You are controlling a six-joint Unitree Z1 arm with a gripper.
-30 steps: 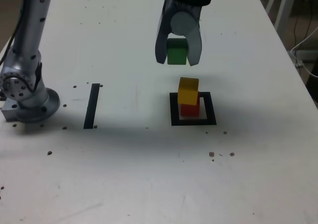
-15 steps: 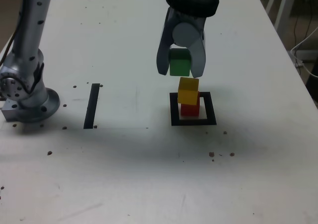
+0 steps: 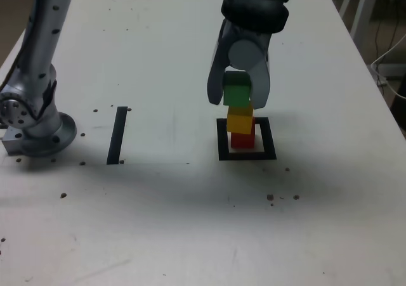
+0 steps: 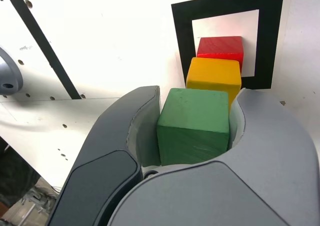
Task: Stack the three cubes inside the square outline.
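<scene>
Peering down from the exterior view, the top of the arm is cut off by the frame edge, so only the dark wrist and the grey pincer (image 3: 238,99) show above the stack. Its two jaws hang nearly straight down and close on the sides of the green cube (image 3: 236,92), which hides much of the inner jaw faces. Whether the green cube already rests on the yellow cube (image 3: 240,120) or sits just above it cannot be told; in the exterior view their edges meet with no visible gap. The red cube (image 3: 242,140) lies at the bottom, mostly covered by the yellow one, which is turned a little against it. Both stand inside the square outline (image 3: 223,154) on the white counter (image 3: 190,222).

From the wrist view, the pincer (image 4: 195,123) fills the lower half of the picture and blocks the counter beneath it. The green cube (image 4: 194,123) sits gripped between the curved jaws, with the yellow cube (image 4: 214,75) and the red cube (image 4: 221,47) lined up beyond it inside the square outline (image 4: 182,40).

At the exterior view's left stands the arm's round metal base (image 3: 35,124), partly cropped, with a straight black tape strip (image 3: 117,135) just beside it, well apart from the outline.
</scene>
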